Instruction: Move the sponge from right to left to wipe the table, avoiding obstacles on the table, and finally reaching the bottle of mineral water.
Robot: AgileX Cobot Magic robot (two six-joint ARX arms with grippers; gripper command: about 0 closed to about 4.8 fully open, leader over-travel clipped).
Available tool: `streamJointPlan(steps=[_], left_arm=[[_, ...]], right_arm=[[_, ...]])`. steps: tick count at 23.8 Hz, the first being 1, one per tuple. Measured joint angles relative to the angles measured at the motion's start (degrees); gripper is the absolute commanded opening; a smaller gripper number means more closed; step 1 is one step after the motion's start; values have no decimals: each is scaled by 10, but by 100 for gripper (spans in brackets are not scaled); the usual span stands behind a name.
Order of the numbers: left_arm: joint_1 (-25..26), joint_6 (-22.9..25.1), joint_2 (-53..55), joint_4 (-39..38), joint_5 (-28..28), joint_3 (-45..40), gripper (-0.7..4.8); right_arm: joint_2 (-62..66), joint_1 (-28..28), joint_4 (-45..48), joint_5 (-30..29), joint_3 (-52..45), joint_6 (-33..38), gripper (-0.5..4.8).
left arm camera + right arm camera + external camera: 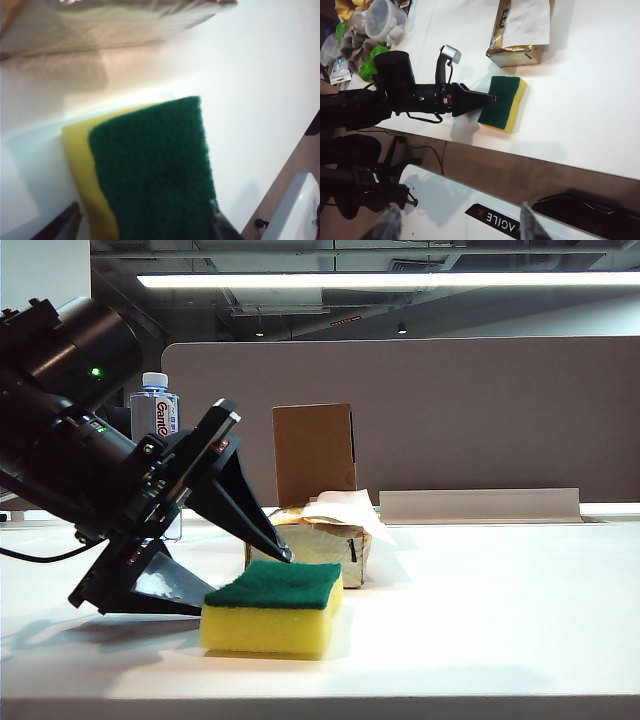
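The sponge (275, 605) (504, 102), yellow foam with its green layer up, lies flat on the white table (500, 610). My left gripper (243, 583) (142, 227) reaches in from the left and straddles the sponge's near end. One finger (222, 227) touches the green edge. The other finger (62, 227) stands a little off the yellow side, so the jaws are open. Just behind the sponge lie the crumpled tissue pack (320, 530) (517, 35) and the upright cardboard box (314, 452). The bottle of mineral water (155, 410) stands at the far left, behind the left arm. My right gripper (460, 227) hangs open and empty, high above the table's front edge.
A brown divider panel (480, 410) runs along the back, with a grey ledge (480, 505) at its foot. Off the table's left end sits a heap of plastic cups and cloth (375, 25). The robot's white base (470, 210) lies below the front edge.
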Motion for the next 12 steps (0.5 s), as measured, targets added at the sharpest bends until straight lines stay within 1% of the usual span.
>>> streamJointPlan(steps=[1, 3, 8, 9, 10, 11, 12], left_arm=[[0, 0, 3, 3, 0, 1, 238], [0, 0, 13, 4, -2, 3, 204], [-3, 0, 24, 7, 1, 9, 200], [-3, 0, 25, 7, 0, 9, 175], [-3, 0, 25, 7, 0, 10, 106], [-3, 1, 26, 3, -3, 11, 66], [-3, 4, 28, -6, -5, 11, 52]], right_arm=[[0, 0, 0, 0, 0, 0, 305], [0, 0, 0, 0, 0, 0, 305], [0, 0, 0, 0, 0, 0, 305], [0, 0, 0, 0, 0, 0, 305], [0, 0, 0, 0, 0, 0, 305], [0, 0, 0, 0, 0, 0, 305], [0, 0, 0, 0, 0, 0, 304]])
